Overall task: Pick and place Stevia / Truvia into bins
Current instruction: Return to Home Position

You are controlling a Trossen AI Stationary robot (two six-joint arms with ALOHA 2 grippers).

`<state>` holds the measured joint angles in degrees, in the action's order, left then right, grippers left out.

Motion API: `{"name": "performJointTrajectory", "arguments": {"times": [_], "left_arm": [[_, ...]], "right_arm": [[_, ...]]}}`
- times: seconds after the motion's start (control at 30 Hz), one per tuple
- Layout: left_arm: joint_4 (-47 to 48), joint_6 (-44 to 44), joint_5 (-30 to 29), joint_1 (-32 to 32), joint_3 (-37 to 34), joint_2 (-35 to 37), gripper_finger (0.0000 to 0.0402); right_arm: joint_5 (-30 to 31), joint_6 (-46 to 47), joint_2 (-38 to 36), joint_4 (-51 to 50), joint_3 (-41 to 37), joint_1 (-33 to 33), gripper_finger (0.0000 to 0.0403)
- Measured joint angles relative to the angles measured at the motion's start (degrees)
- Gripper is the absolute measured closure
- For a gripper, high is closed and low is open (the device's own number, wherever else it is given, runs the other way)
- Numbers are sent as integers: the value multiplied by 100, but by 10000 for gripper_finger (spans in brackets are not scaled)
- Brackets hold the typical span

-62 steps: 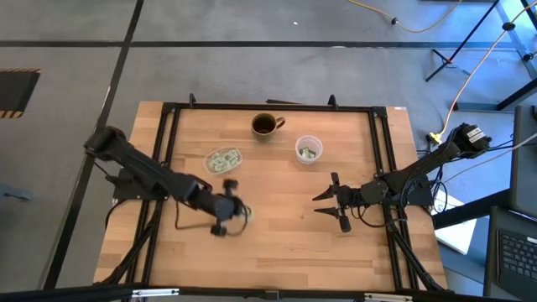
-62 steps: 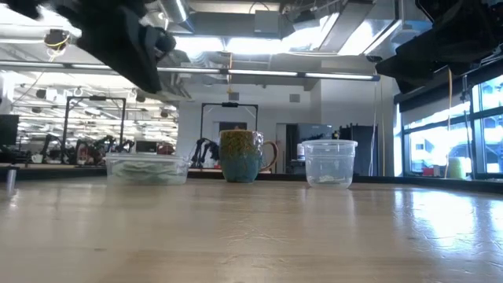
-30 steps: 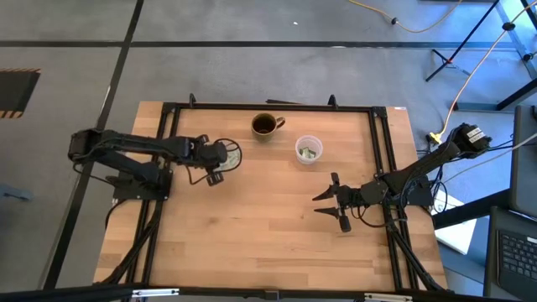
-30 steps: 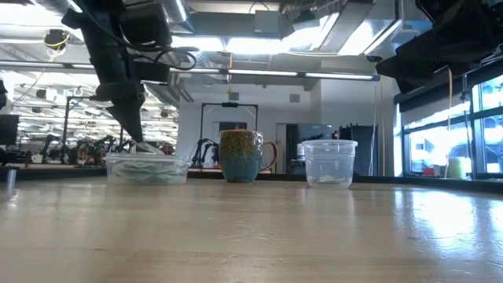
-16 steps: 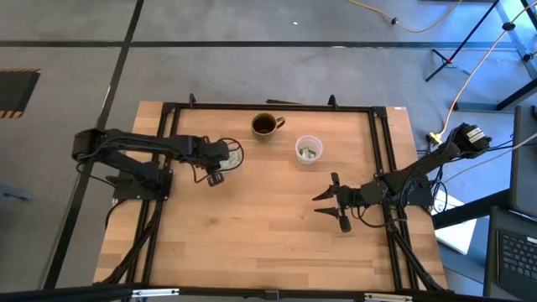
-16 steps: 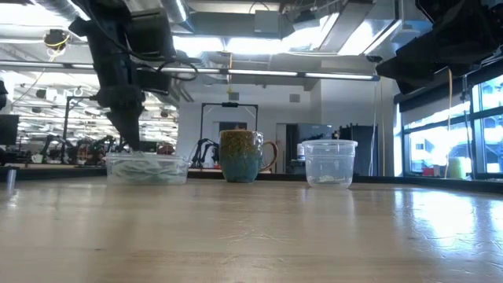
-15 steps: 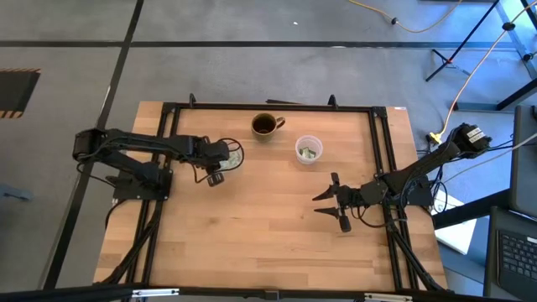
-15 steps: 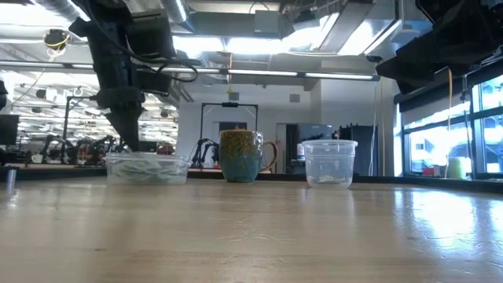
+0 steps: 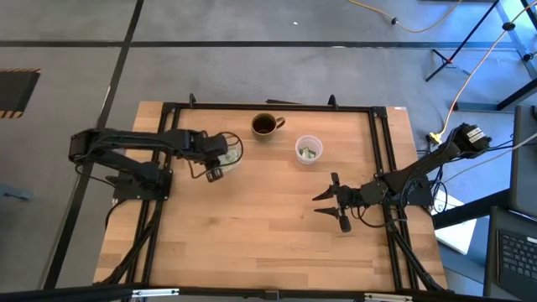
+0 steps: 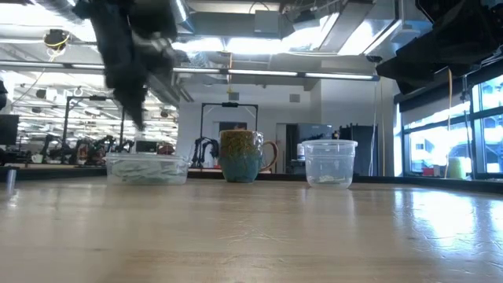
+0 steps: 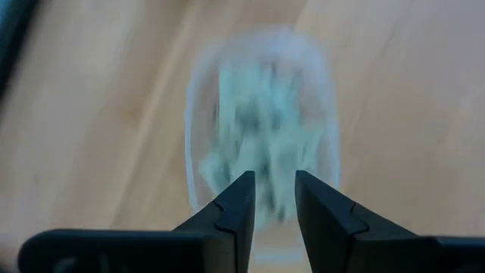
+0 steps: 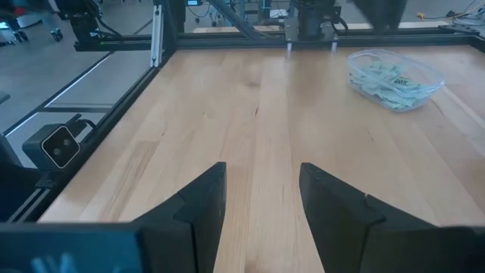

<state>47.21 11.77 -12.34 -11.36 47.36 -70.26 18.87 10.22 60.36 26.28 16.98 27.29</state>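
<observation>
The shallow clear tub [image 9: 232, 156] stands at the table's far left and holds several pale green and white Stevia sachets [image 11: 258, 129]. My left gripper [image 11: 275, 199] hangs open a little above the tub [image 10: 146, 167], pointing steeply down, with nothing between its fingers. The small round cup [image 9: 308, 150] stands to the tub's right, with a few sachets at its bottom [image 10: 328, 181]. My right gripper [image 9: 320, 203] waits open, nearly level, at the table's right, and looks across bare wood toward the tub [image 12: 395, 78].
A dark mug [image 9: 266, 125] with a handle stands between tub and cup near the far edge. A black metal frame [image 9: 168, 126] runs along the table's edges. Bare wooden table top [image 9: 268, 226] spreads over the middle and near side.
My left gripper has swung over from nearer the table's middle and now hangs clear above the tub's rim. The tub has stayed in place. My right arm has kept still.
</observation>
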Motion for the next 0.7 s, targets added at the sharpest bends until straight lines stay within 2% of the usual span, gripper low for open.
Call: {"name": "performJointTrajectory", "arguments": {"times": [0.17, 0.33, 0.57, 0.7], "left_arm": [[-1130, -406, -31, 223, -63, 718, 317], [-2532, -653, 150, 536, -718, 1681, 325], [-4120, -660, 941, 767, -2102, 3193, 327], [-4362, -700, 936, 749, -2580, 3943, 327]], "right_arm": [[18, -28, 1, 11, 0, -8, 232], [145, 125, -153, 130, -14, -11, 232], [145, 65, -1294, 102, -589, -268, 232], [-138, 149, -2184, -174, -903, -783, 232]]}}
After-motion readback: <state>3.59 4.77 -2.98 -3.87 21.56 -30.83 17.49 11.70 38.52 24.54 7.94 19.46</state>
